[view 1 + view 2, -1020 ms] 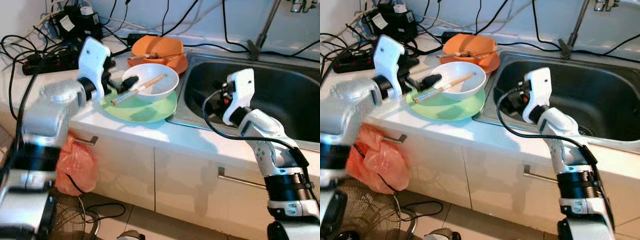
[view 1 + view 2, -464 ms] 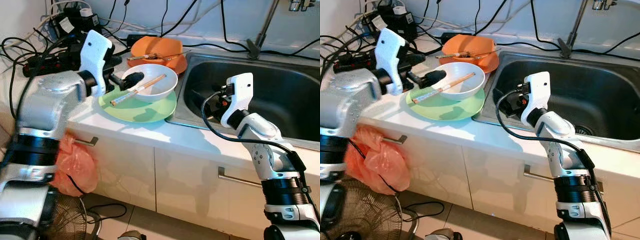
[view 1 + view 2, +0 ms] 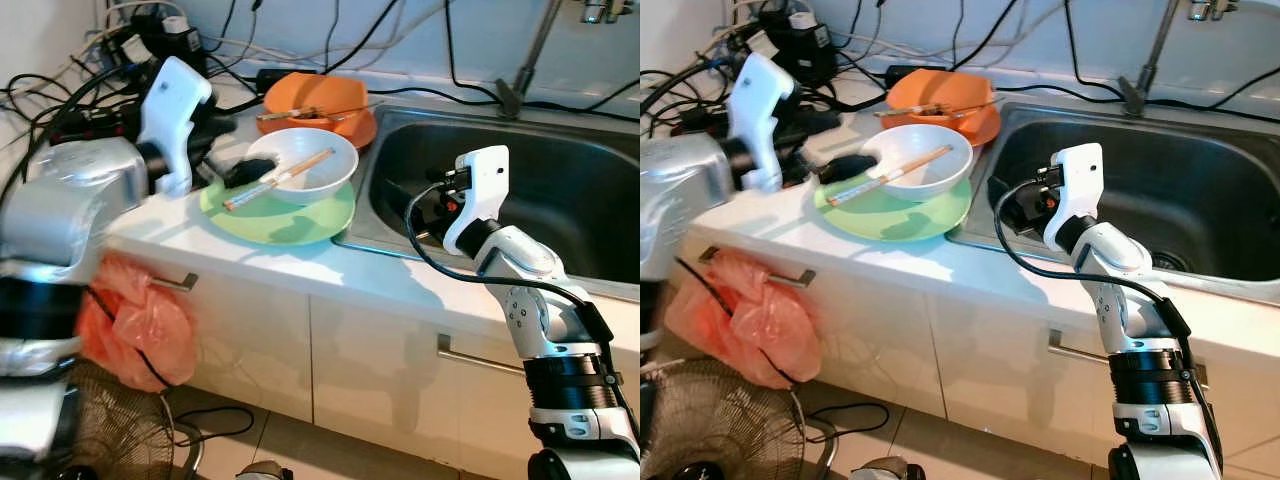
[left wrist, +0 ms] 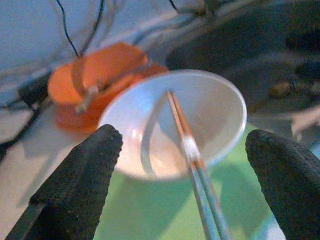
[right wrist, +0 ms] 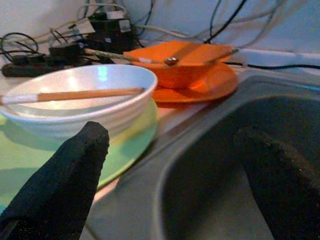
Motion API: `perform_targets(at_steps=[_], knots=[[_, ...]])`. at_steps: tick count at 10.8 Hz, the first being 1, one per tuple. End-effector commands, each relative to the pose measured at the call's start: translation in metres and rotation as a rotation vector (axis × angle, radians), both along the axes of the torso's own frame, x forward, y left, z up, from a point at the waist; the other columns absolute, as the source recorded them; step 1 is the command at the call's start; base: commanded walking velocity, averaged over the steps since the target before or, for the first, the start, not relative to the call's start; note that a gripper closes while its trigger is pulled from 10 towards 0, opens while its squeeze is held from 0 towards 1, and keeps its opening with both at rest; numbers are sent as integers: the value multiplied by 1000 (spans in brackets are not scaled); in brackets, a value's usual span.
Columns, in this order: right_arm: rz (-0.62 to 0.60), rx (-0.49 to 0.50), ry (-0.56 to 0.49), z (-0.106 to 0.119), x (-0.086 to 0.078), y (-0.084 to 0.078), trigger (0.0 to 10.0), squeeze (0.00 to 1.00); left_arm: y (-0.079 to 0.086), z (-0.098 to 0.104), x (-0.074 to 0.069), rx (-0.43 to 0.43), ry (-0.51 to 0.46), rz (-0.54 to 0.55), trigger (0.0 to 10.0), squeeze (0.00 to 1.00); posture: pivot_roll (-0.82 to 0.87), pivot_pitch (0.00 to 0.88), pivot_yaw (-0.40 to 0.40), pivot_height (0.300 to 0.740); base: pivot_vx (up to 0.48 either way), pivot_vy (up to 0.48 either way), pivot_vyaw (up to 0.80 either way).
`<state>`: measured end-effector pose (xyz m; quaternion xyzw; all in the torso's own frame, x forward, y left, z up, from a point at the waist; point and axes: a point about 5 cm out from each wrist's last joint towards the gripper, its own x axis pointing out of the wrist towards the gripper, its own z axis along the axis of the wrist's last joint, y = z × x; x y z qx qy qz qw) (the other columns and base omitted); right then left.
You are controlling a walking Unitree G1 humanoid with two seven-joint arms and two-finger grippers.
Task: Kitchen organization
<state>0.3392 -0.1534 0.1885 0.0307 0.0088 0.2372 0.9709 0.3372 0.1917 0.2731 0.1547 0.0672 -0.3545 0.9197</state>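
Your left tool has backed off, open; chopsticks rest across the white bowl on the green plate, left of centre; right tool open.

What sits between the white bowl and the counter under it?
A green plate: the white bowl rests on it, and the plate lies flat on the white counter, seen clearly in both eye views.
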Motion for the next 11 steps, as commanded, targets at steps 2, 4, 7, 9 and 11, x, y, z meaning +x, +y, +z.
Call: perform_targets(at_steps=[2,4,7,9,11], knots=[[3,7,-21,6,3,2,10000,0,-3,-4,-7,35,47,-70,10000,0,214,0,73,740,0,0,0],[1,9,-20,5,3,3,10000,0,0,-9,-8,59,89,-61,10000,0,214,0,81,740,0,0,0],[-3,15,-19,4,3,3,10000,0,4,-19,-4,81,118,-35,10000,0,211,0,85,740,0,0,0],[-7,17,-17,4,2,2,10000,0,12,-27,1,98,123,10,10000,0,205,0,86,740,0,0,0],[-11,18,-16,3,1,1,10000,0,14,-31,5,115,108,10,10000,0,200,0,91,740,0,0,0]])
